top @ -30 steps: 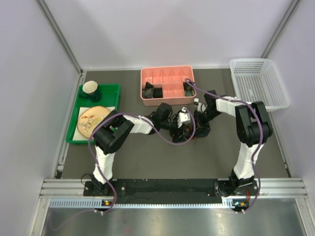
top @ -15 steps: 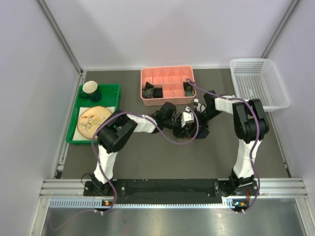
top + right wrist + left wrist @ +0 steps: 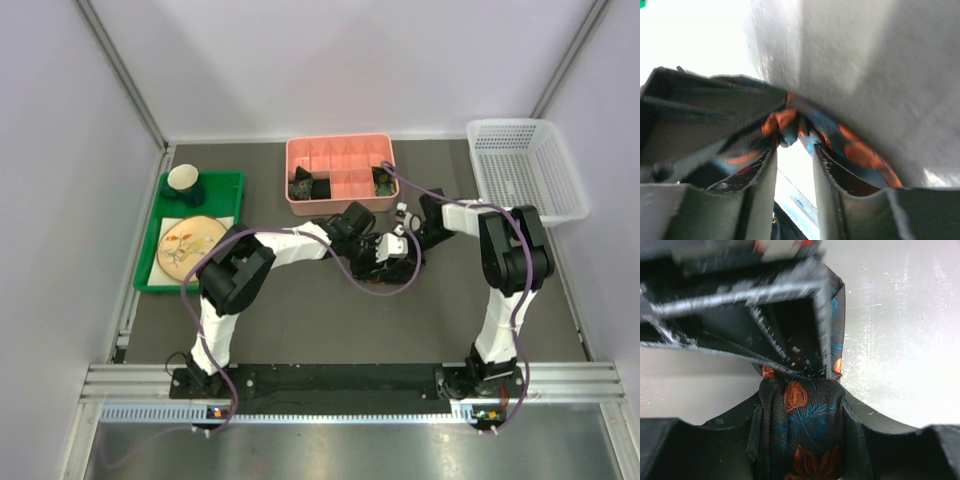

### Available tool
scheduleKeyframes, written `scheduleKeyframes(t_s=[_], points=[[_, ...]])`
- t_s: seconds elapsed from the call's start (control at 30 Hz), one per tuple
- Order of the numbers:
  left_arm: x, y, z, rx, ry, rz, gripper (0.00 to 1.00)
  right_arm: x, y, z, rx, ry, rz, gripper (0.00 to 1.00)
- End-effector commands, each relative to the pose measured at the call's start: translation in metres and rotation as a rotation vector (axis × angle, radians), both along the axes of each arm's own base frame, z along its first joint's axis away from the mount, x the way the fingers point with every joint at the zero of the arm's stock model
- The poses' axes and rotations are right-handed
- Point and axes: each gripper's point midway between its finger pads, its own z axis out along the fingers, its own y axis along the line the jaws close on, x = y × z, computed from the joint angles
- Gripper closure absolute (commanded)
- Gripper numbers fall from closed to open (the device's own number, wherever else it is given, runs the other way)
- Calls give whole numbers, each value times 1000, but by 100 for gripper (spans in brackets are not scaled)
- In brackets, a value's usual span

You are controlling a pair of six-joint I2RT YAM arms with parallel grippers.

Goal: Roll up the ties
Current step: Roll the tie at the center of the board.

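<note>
One tie (image 3: 805, 440), black with orange blotches, sits near the middle of the desk (image 3: 300, 330), just before the pink tray (image 3: 341, 140), clamped in the half-closed left gripper (image 3: 801, 392). The right gripper (image 3: 795, 150) is slightly parted, with fabric bunched at its tips.

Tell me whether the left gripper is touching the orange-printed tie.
Touching. The left wrist view shows the tie wedged between the fingers of the left gripper, its fabric pressed against both inner faces with no gap.
</note>
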Motion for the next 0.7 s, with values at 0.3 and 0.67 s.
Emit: scheduleKeyframes(t_s=[0.3, 0.67], points=[[-32, 49, -60, 345, 162, -2, 89, 8, 12, 56, 273, -125, -27, 46], [-34, 47, -63, 345, 153, -39, 86, 19, 35, 39, 276, -104, -28, 48]])
